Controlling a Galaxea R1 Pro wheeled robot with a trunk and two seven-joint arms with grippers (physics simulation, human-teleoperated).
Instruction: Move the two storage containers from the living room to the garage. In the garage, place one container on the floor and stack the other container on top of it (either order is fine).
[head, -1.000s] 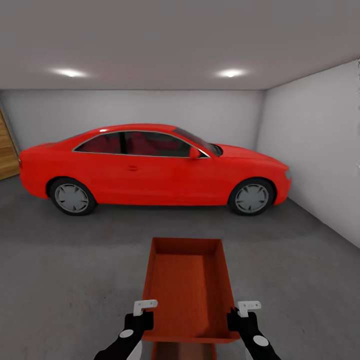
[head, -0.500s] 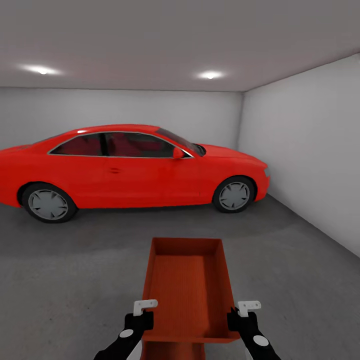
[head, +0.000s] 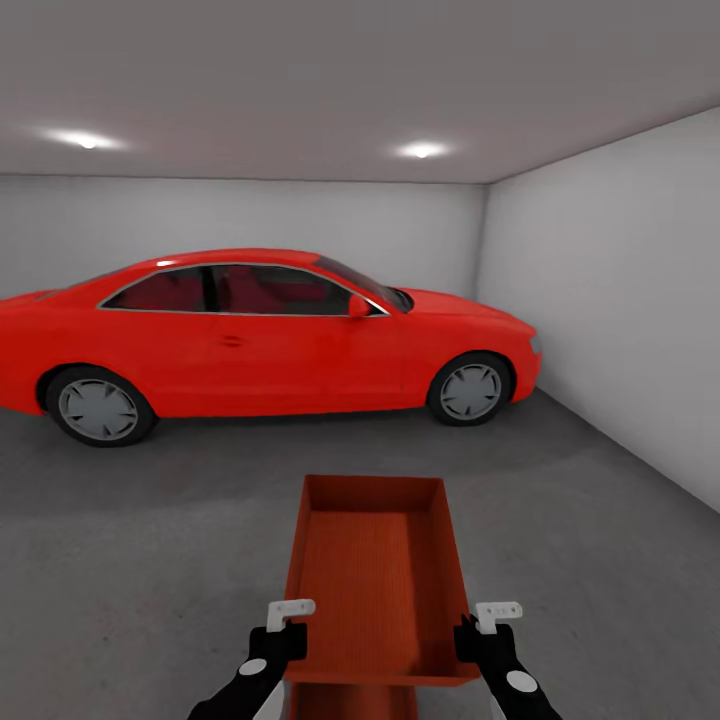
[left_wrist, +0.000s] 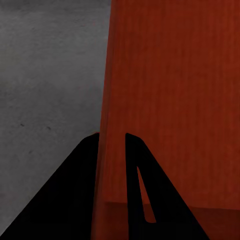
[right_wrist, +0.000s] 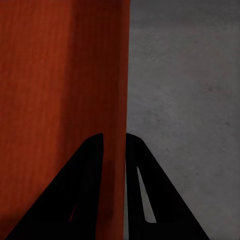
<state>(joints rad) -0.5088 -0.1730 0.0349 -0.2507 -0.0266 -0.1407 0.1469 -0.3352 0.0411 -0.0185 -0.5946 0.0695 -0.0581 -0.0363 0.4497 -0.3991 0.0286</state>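
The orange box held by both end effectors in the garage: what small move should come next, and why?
Probably line the orange box up over the second box on the floor, to stack it there. The left end effector and right end effector each clamp a side wall, and a second box edge shows beneath.

Both arms reach forward, level and parallel. Left gripper (head: 283, 625) and right gripper (head: 487, 628): fingers (left_wrist: 75, 200) clamped onto opposite container (head: 375, 590) walls.
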